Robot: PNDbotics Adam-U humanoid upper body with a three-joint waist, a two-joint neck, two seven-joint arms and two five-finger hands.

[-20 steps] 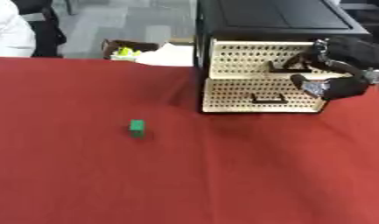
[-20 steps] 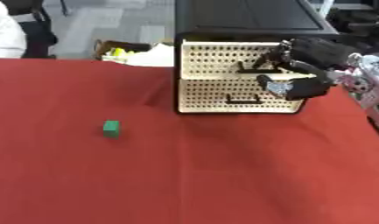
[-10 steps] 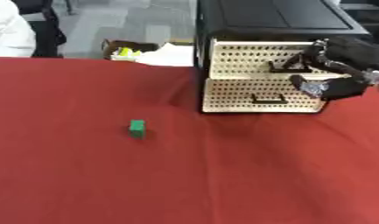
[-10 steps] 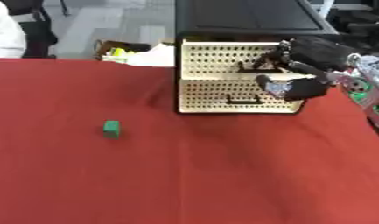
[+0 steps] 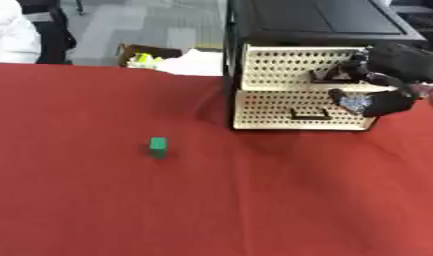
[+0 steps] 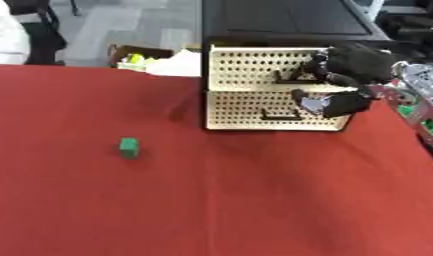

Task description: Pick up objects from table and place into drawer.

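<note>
Right eye view showed the right hand (image 6: 342, 82) curled on the top drawer's handle (image 6: 291, 79); a straight outward pull suited.

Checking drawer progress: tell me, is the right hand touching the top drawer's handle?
Touching. In the left eye view the right hand has its fingers curled onto the top drawer's handle, with no gap visible between them.

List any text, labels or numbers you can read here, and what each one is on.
None can be read.
Drawer unit: perforated fronts with black handles, no label showing.
Green block: plain faces, no marking.
Box on the floor behind the table: yellow contents, any print too blurred to read.
Right hand at the upper drawer's handle: no markings visible.
</note>
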